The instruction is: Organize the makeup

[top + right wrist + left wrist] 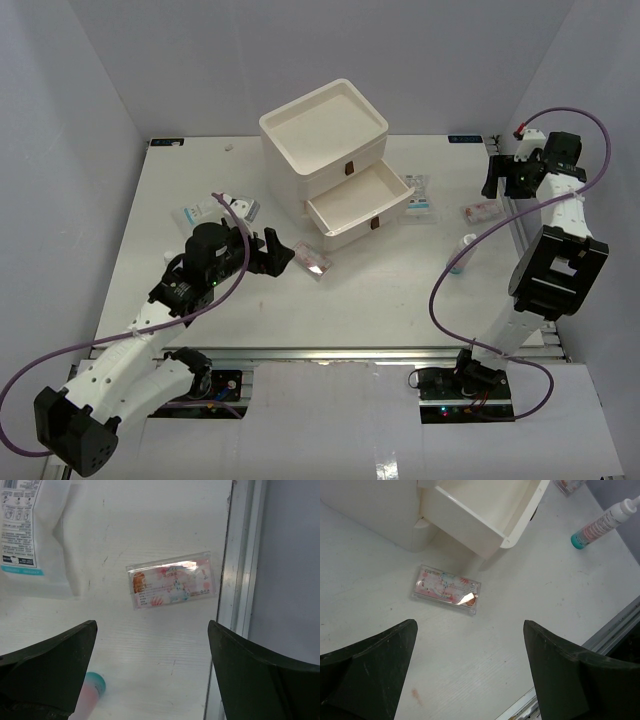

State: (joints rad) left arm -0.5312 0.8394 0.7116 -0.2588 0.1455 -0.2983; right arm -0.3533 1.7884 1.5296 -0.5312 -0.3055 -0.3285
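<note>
- Cream two-drawer box [325, 140] stands at the far middle of the white table [380, 290]. Its top tray is bare, and one lower drawer [360, 205] is pulled out toward the front right.
- Black-fingered, the left gripper [272, 250] hovers just left of that open drawer. Its fingers [375, 665] are spread wide with nothing between them.
- On the table just ahead of those fingers lies the flat clear case with pink inside [447, 589]. It is near the drawer's front corner but apart from it, and not in any drawer.
- At the far right edge of the table hangs the right gripper [497, 175]. Its fingers [50, 670] are also wide apart and grip nothing.
- Below it a second clear case [172, 580], printed in pink, lies flat on the table. One short end is close beside the aluminium rail [240, 580].
- Nearer the arms than that case, and right of the open drawer, sits the small white-and-blue bottle [467, 243]. The right wrist view catches only its teal-and-pink end at the bottom edge.
- Just right of the drawer lie the clear packets [418, 195], printed white and blue. One reaches into the upper left corner of the right wrist view.
- Two more small items [195, 212] lie on the left side beyond the left arm, too small to name.
</note>
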